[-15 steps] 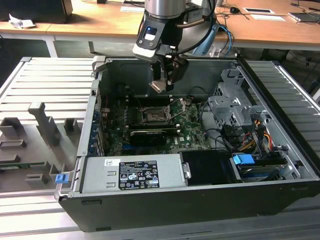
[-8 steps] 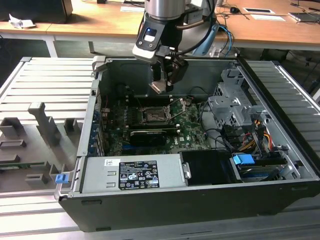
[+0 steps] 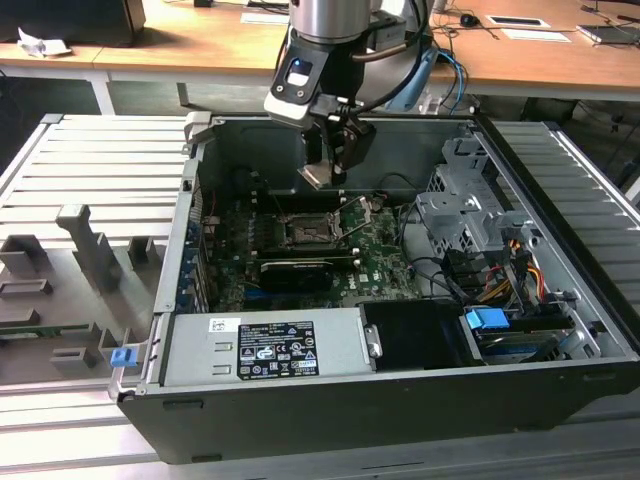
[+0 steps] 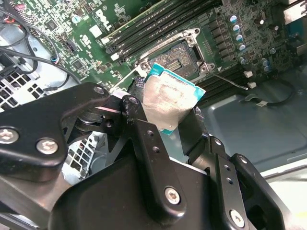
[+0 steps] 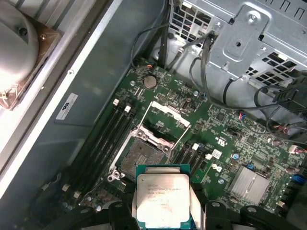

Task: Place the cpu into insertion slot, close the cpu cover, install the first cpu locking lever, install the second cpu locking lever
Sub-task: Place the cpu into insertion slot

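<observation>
Wooden desks (image 3: 200, 45) behind; papers (image 3: 540, 35), perhaps.

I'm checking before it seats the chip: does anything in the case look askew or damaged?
Nothing stands out. The claw grips the cpu by two opposite edges, off the green board, near the bare insertion slot; the cpu cover stands open.

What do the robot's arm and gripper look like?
The arm is a silver-grey cylinder with blue cables beside it and a black wrist block bearing a blue patch. The gripper is black, with jointed link fingers fastened by silver screws.
</observation>
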Robot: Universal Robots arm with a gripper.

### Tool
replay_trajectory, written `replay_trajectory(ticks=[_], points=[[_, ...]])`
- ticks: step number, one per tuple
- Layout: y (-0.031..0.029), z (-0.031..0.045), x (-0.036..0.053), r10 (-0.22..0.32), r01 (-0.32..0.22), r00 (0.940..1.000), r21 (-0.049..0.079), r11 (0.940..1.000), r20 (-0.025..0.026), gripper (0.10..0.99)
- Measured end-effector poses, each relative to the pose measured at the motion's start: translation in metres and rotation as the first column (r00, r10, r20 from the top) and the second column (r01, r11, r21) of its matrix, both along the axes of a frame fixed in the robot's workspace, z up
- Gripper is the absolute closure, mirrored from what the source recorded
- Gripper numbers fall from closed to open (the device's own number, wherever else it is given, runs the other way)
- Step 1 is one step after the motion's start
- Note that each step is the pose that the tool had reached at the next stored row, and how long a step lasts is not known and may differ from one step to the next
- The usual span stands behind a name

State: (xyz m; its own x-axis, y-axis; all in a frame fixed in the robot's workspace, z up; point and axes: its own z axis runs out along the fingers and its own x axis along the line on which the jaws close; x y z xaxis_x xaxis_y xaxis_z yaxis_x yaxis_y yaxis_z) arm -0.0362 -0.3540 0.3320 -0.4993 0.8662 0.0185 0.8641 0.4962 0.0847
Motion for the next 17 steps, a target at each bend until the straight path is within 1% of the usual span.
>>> replay_trajectory(ticks=[17], points=[[0.0000,-0.0045,0.0000,-0.025,0.025,0.9997,0.000,0.9997,-0.0004,0.553]])
